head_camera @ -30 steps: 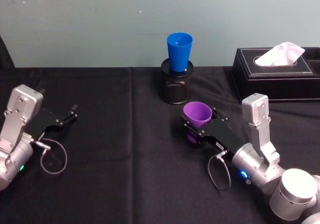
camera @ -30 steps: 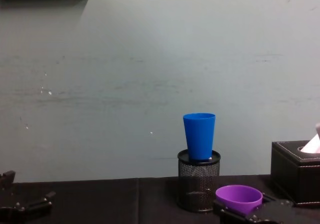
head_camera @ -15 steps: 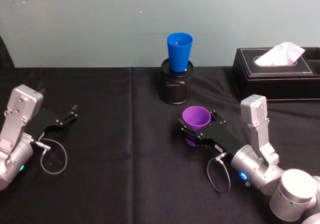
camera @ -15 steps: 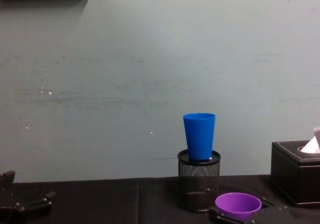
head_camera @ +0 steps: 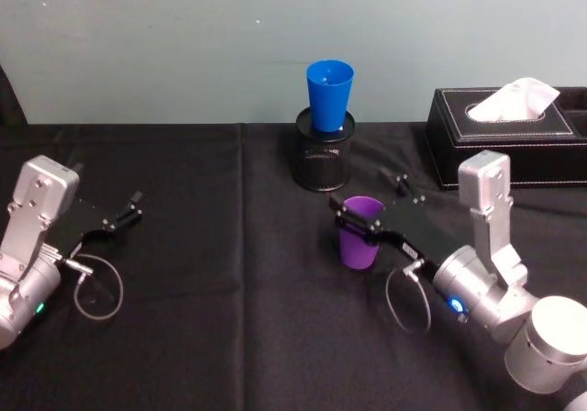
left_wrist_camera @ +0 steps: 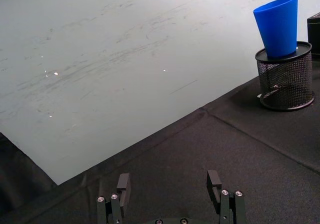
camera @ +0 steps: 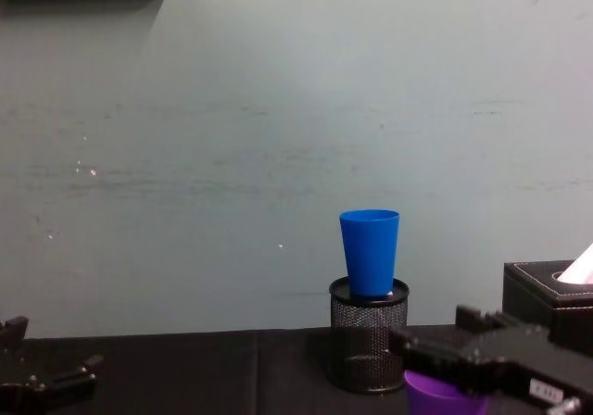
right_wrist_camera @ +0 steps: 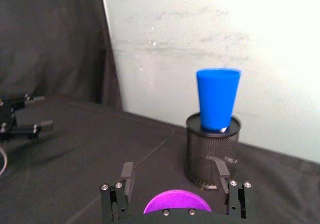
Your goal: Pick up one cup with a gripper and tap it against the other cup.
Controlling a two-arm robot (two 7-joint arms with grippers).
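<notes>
The purple cup (head_camera: 358, 246) stands upright on the black cloth, right of centre. My right gripper (head_camera: 365, 194), black with a small white label, is open and level, its fingers straddling the cup at rim height. In the right wrist view the cup's rim (right_wrist_camera: 177, 201) lies between the spread fingers with a narrow gap on each side. From the chest the gripper (camera: 434, 330) hides the rim of the cup (camera: 440, 395). The blue cup (head_camera: 329, 94) sits on a black mesh pen holder (head_camera: 323, 159) behind it. My left gripper (head_camera: 130, 207) rests open at the far left.
A black tissue box (head_camera: 504, 136) stands at the back right, close behind the right arm. A wall runs along the back edge of the black-clothed table (head_camera: 229, 292). A loose cable loop lies by the left arm.
The purple cup went from tilted in the right gripper to upright. The right gripper rose and levelled, so its fingers now sit at the rim instead of lower on the body. The left arm stayed still.
</notes>
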